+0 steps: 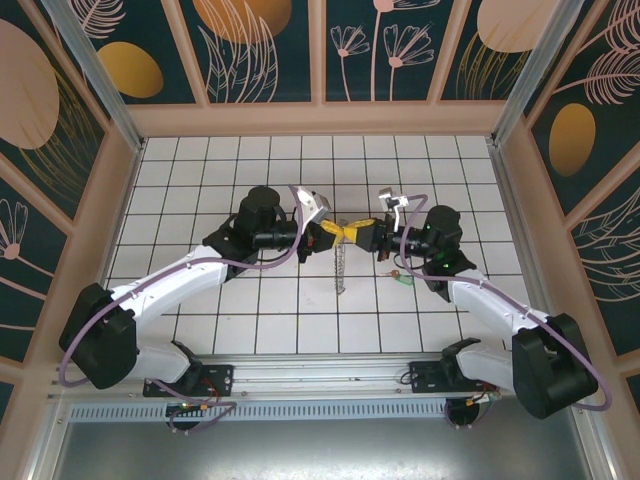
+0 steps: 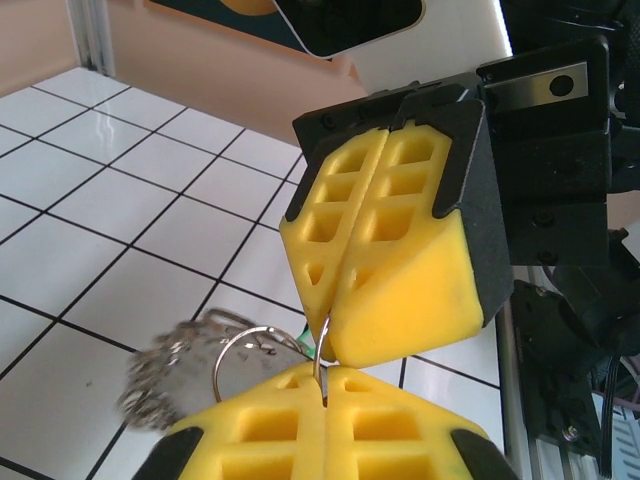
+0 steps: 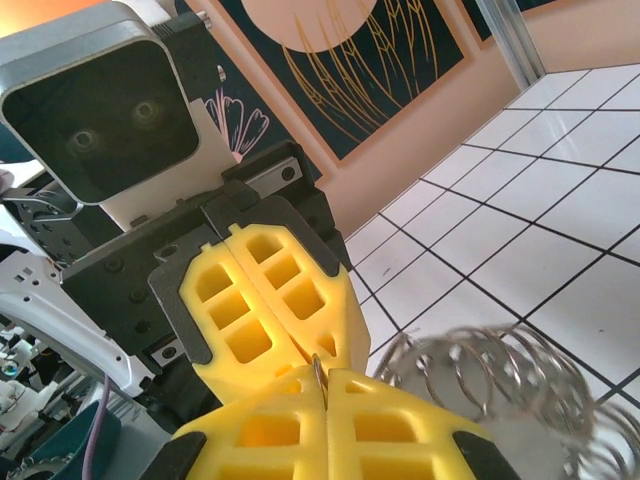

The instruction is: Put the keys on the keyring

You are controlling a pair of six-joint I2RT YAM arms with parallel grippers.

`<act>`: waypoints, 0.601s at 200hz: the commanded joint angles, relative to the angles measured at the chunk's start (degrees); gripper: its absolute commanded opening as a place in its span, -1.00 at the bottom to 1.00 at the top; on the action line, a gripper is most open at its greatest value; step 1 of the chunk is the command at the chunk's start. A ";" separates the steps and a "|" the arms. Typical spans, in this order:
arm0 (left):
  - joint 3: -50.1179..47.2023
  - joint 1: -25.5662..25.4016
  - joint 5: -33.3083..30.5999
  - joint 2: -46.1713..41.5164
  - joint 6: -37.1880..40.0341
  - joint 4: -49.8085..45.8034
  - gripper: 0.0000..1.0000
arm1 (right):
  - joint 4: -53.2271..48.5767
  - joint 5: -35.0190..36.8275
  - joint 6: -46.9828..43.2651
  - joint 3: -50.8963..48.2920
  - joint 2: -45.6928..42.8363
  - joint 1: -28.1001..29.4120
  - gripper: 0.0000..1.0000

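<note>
Top view: both arms met nose to nose mid-table; left gripper [image 1: 330, 236] and right gripper [image 1: 364, 235] were each pinched shut on the keyring [image 1: 342, 262], which hung from the pinch point toward 6 o'clock over the white tiled table [image 1: 200, 170]. Left wrist cam showed its yellow pads [image 2: 260, 430] closed flat w/ the thin grey wire coming out of the seam and going straight into the seam of the opposite gripper; the fringe of small silvery loops [image 2: 180, 370] sagged at 8 o'clock from there, blurry.

Green key [image 1: 404, 277] lay on the tiles at approx 4 o'clock from the pinch point, just beside the right arm, apart from the ring; nothing held it.

Handling, imo: the hoop looked light, stiff and slick, so it'd prob swivel in foam pads; grab the bare wire, not the fringe, since the loops are floppy and shift the weight. Key's tiny and flat on the tile, fiddly pick; I'd go for the green head, the fattest bit; couldn't make out its hole.
</note>
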 commanded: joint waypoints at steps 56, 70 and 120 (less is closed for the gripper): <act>-3.18 1.31 -9.18 -7.59 -6.70 9.99 -0.08 | 3.51 4.01 -0.20 3.53 -2.47 -0.36 -1.00; -5.83 1.61 -12.48 -9.96 -9.69 13.98 0.18 | 6.09 4.65 0.75 3.54 -2.76 -0.37 -1.00; -6.74 1.71 -13.08 -12.17 -14.71 17.98 0.34 | 18.38 8.45 6.99 3.49 -2.71 -0.15 -1.00</act>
